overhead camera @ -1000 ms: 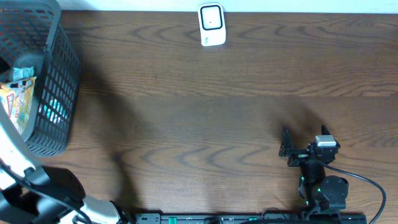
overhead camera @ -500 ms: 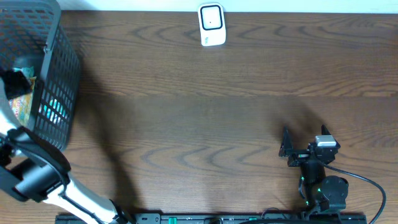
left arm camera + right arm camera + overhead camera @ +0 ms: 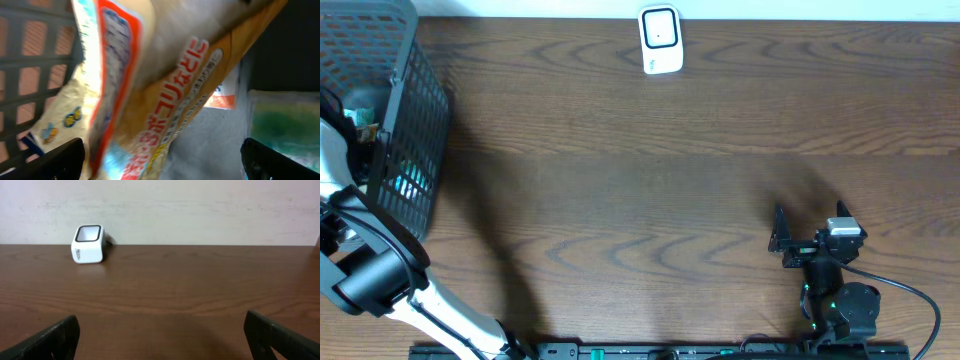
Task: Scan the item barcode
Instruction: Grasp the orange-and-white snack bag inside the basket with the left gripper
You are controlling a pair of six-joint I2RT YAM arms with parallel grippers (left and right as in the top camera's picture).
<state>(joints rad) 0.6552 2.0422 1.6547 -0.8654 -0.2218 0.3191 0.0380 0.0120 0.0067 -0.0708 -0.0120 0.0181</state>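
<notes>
dark wood-grain worktop [image 3: 700, 170] fills my overhead view, with a pale wall behind it in the right wrist view. the white scanner [image 3: 660, 40] stands at the far edge, its window facing up and toward me. at the far left is the dark mesh basket [image 3: 420, 120], and my left arm reaches over its rim and down inside. the left claw [image 3: 162, 162] is spread wide, one fingertip at each lower corner of its wrist view. between them, very close to the lens, a snack packet [image 3: 150, 85] with an orange-red border and japanese lettering lies tilted in the basket; i cannot tell whether either finger touches it. a greenish packet [image 3: 285, 125] lies beside it. the right claw [image 3: 162, 340] is also spread wide and grasping nothing, low over the worktop near the front right, well apart from the scanner it faces.
</notes>
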